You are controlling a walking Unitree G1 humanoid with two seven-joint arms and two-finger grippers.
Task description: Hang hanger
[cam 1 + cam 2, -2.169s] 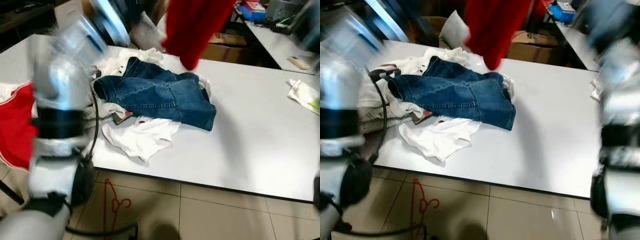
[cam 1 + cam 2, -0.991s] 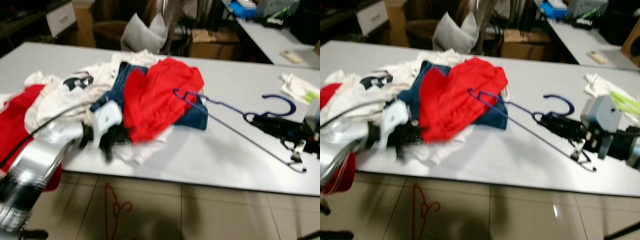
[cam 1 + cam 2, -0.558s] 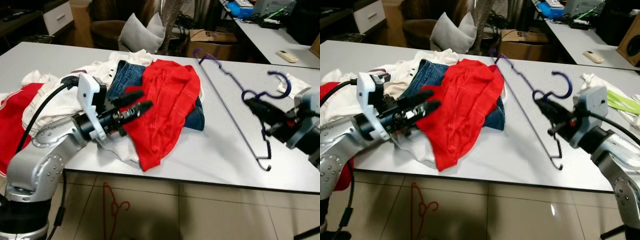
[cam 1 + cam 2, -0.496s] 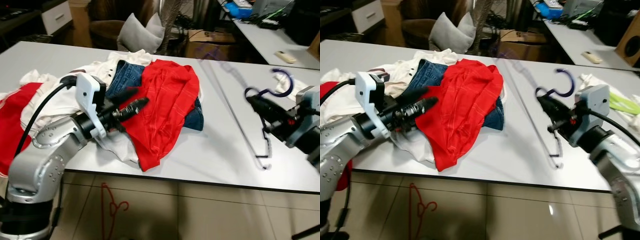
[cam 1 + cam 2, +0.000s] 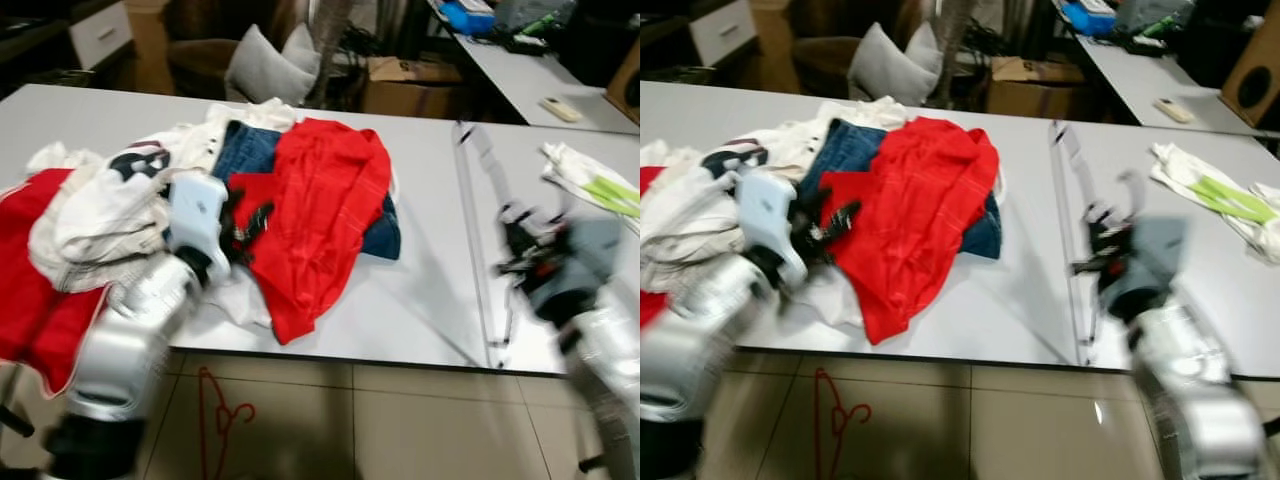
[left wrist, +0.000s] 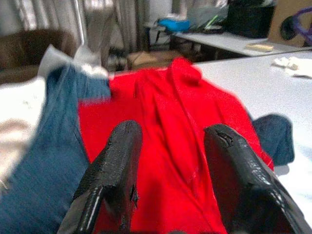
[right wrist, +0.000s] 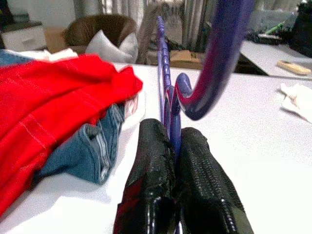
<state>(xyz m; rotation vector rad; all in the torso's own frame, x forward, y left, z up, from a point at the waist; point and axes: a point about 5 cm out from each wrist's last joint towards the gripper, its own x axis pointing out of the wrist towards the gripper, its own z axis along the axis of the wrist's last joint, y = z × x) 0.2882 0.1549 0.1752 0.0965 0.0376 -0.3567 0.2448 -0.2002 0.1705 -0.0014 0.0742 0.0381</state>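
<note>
The hanger (image 7: 168,97), a purple one, is pinched at its neck between the closed fingers of the right claw (image 7: 173,146), above the white tabletop (image 5: 1200,260) to the right of the clothes pile. The left claw (image 6: 170,165) hangs open over a red shirt (image 5: 920,200) lying across blue jeans (image 5: 840,150); its fingers (image 6: 117,165) are spread apart.

One hanger (image 7: 209,58) — two red garments (image 5: 320,215), one pair of jeans (image 5: 243,152).
</note>
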